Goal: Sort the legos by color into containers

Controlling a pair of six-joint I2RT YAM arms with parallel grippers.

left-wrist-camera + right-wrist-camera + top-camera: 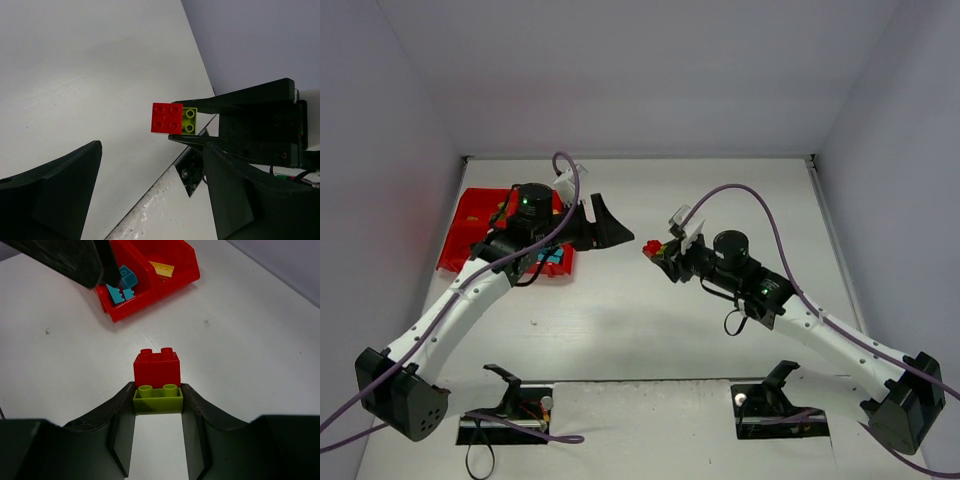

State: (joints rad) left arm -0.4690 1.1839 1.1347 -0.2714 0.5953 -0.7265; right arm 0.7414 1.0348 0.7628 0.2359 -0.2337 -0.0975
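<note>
Lime brick (157, 401) w/ red brick (156, 369) stuck on its far end, clamped in R gripper (157, 392), mid-table (640, 330), L gripper (612, 228) spread wide, holding nothing, beside tray (460, 245) at far left, teal bricks (121, 287) in its near-right compartment.

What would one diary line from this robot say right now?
right jaws: shut on lime green brick, red brick joined to it | left jaws: open, empty | red tray: teal bricks, yellow brick inside

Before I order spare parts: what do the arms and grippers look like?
Left arm and right arm: white links, black joints and bases, a purple cable on each. Left gripper and right gripper: matte black, broad, tapered.
</note>
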